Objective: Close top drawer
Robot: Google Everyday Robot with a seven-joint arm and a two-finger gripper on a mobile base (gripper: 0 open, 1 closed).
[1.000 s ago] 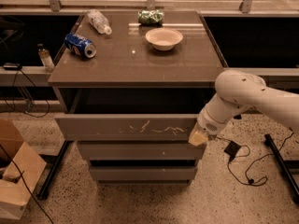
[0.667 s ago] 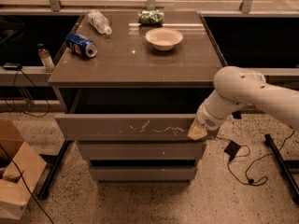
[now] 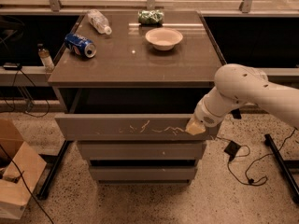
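The top drawer (image 3: 126, 127) is a wide grey drawer with white scratch marks on its flat front. It stands pulled out from the cabinet, with a dark gap between it and the countertop. My gripper (image 3: 195, 127) is at the right end of the drawer front, its pale tip against the panel. The white arm (image 3: 243, 90) reaches in from the right.
The countertop (image 3: 135, 59) holds a white bowl (image 3: 163, 38), a blue can (image 3: 80, 45) on its side, a clear bottle (image 3: 99, 21) and a green packet (image 3: 151, 16). Two plainer drawers (image 3: 140, 150) sit below. A cardboard box (image 3: 14, 171) stands at lower left. Cables (image 3: 243, 162) lie on the floor at right.
The gripper has shifted slightly left along the drawer front. The drawer looks much the same, still pulled out.
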